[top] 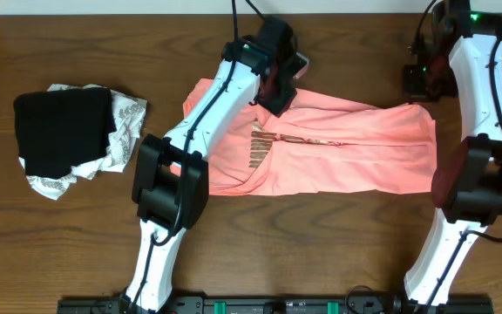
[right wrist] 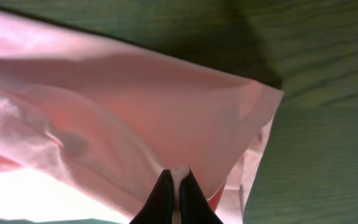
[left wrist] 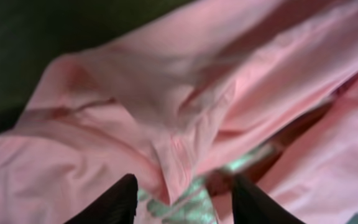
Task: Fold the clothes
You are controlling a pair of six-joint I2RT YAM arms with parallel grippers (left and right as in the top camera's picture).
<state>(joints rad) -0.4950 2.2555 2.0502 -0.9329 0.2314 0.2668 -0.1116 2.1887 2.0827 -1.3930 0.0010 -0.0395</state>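
Observation:
The salmon-pink T-shirt (top: 347, 144) lies spread across the middle of the table, with its gold lettering (top: 260, 144) near its left part. My left gripper (top: 279, 87) is over the shirt's upper edge. In the left wrist view its fingers (left wrist: 185, 199) are apart, with a raised fold of pink fabric (left wrist: 179, 112) between them. My right gripper (top: 423, 85) is at the shirt's upper right corner. In the right wrist view its fingers (right wrist: 179, 180) are shut on a pinch of the pink fabric (right wrist: 135, 106).
A black folded garment (top: 64, 131) lies on a white cloth with grey pattern (top: 127, 122) at the left of the wooden table (top: 321, 235). The arm bases stand at the front edge.

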